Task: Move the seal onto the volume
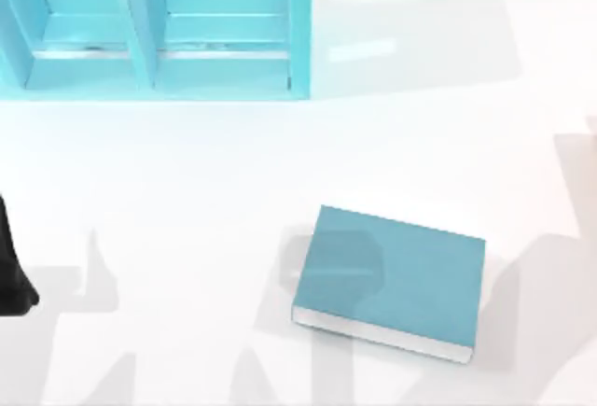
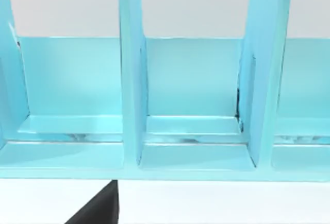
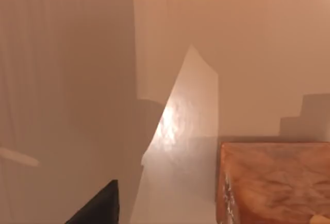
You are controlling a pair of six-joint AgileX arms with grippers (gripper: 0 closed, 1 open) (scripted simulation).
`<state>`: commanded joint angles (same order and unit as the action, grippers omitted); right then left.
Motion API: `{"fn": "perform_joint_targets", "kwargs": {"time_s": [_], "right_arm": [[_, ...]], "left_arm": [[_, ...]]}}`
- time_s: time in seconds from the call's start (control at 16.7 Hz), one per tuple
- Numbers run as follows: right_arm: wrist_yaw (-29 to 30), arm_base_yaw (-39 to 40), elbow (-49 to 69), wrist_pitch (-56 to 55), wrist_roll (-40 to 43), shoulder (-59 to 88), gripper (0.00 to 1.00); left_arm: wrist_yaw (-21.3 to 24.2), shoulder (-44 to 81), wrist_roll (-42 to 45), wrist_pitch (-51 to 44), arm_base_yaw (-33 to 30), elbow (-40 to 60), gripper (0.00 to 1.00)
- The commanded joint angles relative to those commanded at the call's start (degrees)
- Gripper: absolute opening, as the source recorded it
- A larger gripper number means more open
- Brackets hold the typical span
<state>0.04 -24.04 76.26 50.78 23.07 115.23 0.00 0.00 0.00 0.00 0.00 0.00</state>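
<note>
volume (image 1: 392,280) flat on white table (image 1: 187,191), nearer and right of teal shelf unit (image 1: 159,28) | seal (image 3: 276,183) close under right wrist camera, grip cannot tell | left arm (image 1: 11,271) parked at left edge

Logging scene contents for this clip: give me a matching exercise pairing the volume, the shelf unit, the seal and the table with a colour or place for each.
Things:
1. volume
2. shelf unit
3. seal
4. table

Descriptions:
A. orange-amber block, close up in the right wrist view
B. white surface under everything
C. teal, lying flat, right of centre in the top view
D. teal, with upright dividers, at the top view's upper left

Pairs: 1-C, 2-D, 3-A, 4-B
</note>
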Motion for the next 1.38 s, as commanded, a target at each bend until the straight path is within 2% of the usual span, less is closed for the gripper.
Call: {"fn": "perform_joint_targets", "kwargs": {"time_s": [0.12,0.9,1.38], "right_arm": [[0.0,0.0,0.0,0.0,0.0,0.0,1.00],[0.0,0.0,0.0,0.0,0.0,0.0,0.02],[0.0,0.0,0.0,0.0,0.0,0.0,0.00]], "left_arm": [[0.0,0.0,0.0,0.0,0.0,0.0,1.00],[0.0,0.0,0.0,0.0,0.0,0.0,1.00],[0.0,0.0,0.0,0.0,0.0,0.0,1.00]]}}
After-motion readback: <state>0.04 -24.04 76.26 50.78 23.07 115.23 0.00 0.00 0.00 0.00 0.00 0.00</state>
